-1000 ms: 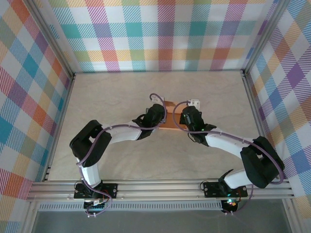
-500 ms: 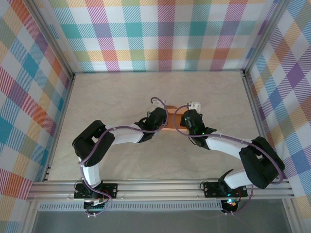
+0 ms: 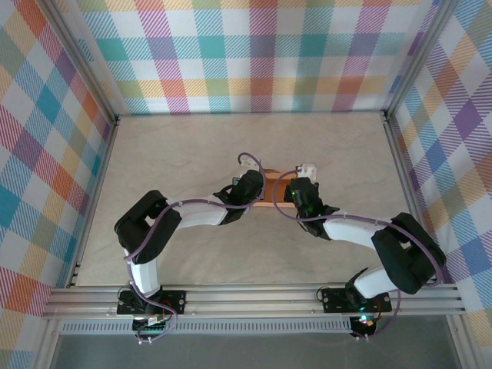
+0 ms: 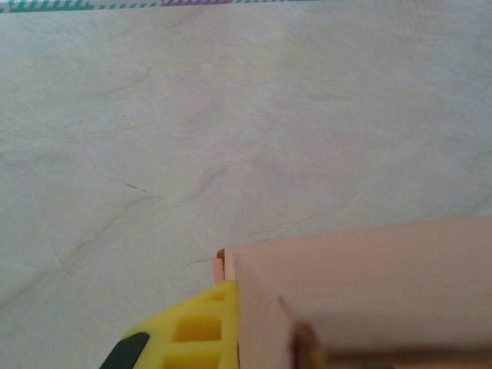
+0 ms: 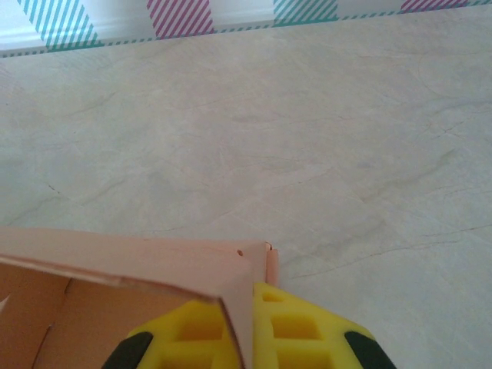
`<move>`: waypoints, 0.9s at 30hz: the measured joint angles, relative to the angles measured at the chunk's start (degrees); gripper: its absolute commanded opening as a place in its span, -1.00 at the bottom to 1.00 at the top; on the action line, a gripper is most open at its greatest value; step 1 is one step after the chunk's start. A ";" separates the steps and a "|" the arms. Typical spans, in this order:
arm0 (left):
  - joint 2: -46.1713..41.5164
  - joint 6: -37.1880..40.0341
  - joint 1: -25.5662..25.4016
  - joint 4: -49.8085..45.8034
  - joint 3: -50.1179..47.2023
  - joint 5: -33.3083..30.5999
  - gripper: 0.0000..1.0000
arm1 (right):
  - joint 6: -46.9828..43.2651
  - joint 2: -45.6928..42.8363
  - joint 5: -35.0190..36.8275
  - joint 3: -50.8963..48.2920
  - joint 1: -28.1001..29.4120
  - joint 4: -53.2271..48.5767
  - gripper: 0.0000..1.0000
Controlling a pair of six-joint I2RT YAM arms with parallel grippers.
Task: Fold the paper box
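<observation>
Both arms meet at the paper box (image 3: 271,192) in the middle of the table (image 3: 192,146) in the top view. The right gripper (image 5: 240,327) pinches a box wall between its yellow fingers (image 5: 300,338). The left gripper (image 3: 257,187) shows one finger (image 4: 192,334), seemingly touching a box corner, so I cannot tell its grip.

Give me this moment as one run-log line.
right gripper: clamped on paper box wall | left gripper: at opposite corner, grip hidden | paper box: top open
</observation>
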 measured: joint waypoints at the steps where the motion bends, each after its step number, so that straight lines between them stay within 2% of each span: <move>1: 0.00 -0.22 0.00 0.17 -0.13 -0.07 -0.98 | 0.04 0.15 0.02 -0.46 0.09 0.87 -1.00; 8: 0.13 -0.81 -0.37 4.92 -2.95 -1.73 -1.00 | 0.26 2.08 0.02 -2.49 0.44 7.30 -1.00; 14: 0.39 -0.81 -0.79 6.75 -3.76 -3.06 -1.00 | 0.24 2.34 0.00 -2.91 0.72 8.44 -0.96; 19: 0.55 -0.79 -0.92 7.28 -3.87 -3.43 -1.00 | 0.15 2.27 -0.39 -2.97 0.79 8.41 -0.60; 23: 0.59 -0.76 -1.29 7.48 -3.89 -3.41 -1.00 | 0.04 0.83 -1.60 -3.28 1.14 7.78 -0.21; 27: 0.59 -0.76 -1.75 7.54 -3.89 -3.26 -1.00 | -0.09 -2.45 -2.86 -3.41 1.27 6.21 0.03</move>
